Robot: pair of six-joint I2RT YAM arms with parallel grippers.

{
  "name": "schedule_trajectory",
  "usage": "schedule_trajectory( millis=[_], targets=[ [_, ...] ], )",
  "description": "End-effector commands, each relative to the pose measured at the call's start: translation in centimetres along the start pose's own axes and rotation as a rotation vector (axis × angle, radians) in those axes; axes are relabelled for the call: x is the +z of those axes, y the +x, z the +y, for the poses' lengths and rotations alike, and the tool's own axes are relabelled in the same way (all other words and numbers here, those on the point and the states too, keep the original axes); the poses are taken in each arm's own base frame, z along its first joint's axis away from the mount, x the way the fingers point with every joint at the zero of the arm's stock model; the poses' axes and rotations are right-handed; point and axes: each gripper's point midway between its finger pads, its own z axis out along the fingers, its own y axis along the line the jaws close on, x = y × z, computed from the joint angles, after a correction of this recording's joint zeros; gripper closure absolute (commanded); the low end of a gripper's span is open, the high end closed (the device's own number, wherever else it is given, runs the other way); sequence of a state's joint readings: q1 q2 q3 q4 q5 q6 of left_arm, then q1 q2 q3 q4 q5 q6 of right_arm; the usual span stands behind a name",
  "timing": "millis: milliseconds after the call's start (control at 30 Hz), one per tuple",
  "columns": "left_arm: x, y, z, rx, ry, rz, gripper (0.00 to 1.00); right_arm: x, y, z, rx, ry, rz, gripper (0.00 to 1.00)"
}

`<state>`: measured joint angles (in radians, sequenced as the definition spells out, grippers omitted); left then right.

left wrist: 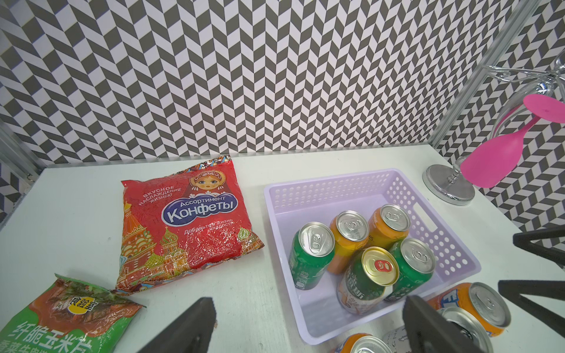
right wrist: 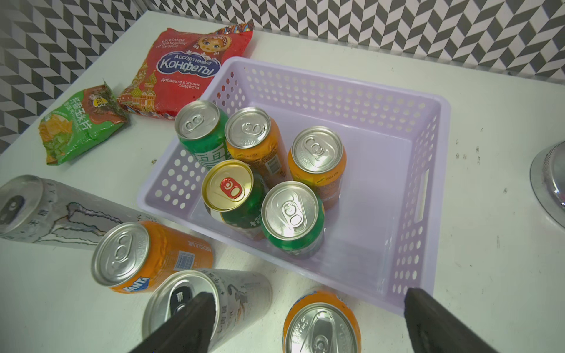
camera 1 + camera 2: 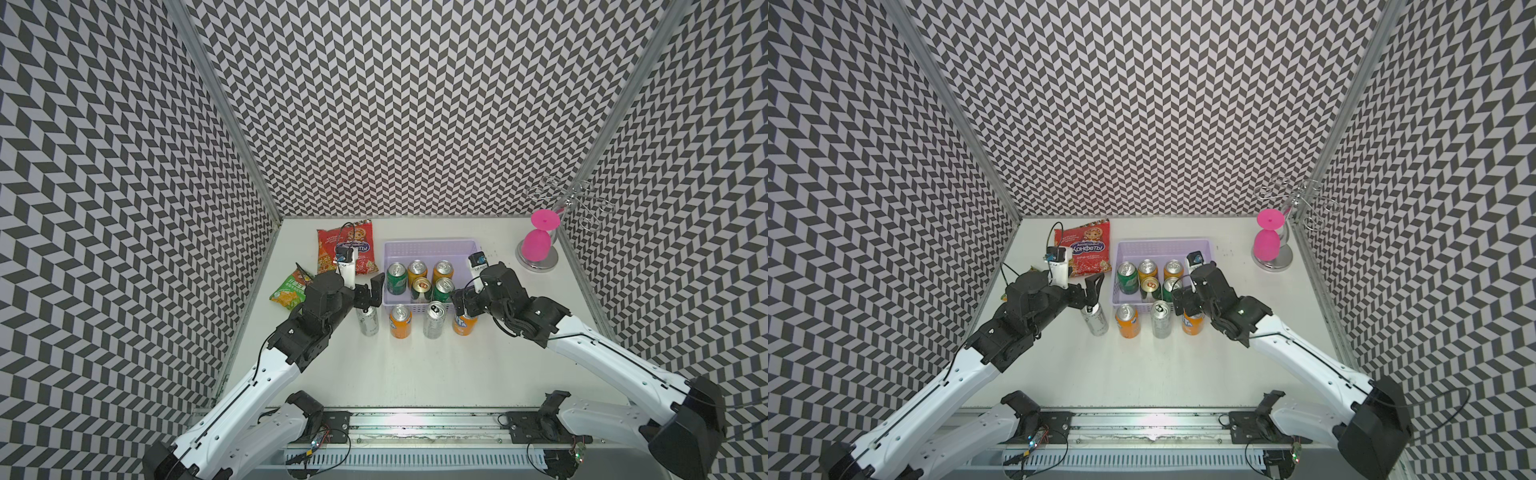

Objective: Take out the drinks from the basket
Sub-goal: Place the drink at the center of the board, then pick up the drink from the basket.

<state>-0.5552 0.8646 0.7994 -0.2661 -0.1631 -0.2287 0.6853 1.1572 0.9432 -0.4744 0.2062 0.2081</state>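
The lavender basket (image 3: 430,248) (image 2: 336,79) holds several upright drinks: green cans (image 3: 396,277) (image 2: 293,220), orange cans (image 3: 417,272) (image 2: 318,152) and a gold-topped dark green can (image 3: 421,289) (image 1: 379,266). In front of it a row stands on the table: a slim silver can (image 3: 368,322), an orange can (image 3: 400,321), a silver can (image 3: 434,320) and an orange can (image 3: 464,325). My left gripper (image 3: 370,293) (image 1: 308,308) is open above the leftmost silver can, holding nothing. My right gripper (image 3: 462,306) (image 2: 310,301) is open just over the rightmost orange can (image 2: 321,327), apart from it.
A red candy bag (image 3: 349,249) and a green snack bag (image 3: 289,291) lie left of the basket. A pink upturned goblet (image 3: 536,241) hangs on a chrome stand (image 3: 538,264) at the back right. Patterned walls close three sides.
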Motion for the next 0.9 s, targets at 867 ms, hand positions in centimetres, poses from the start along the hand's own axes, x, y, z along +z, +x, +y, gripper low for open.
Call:
schedule_trajectory(
  millis=[867],
  targets=[
    [0.5,-0.1,0.0,0.007,-0.001,0.014,0.01,5.7,-10.0,-0.5,-0.069,-0.037,-0.077,0.0]
  ],
)
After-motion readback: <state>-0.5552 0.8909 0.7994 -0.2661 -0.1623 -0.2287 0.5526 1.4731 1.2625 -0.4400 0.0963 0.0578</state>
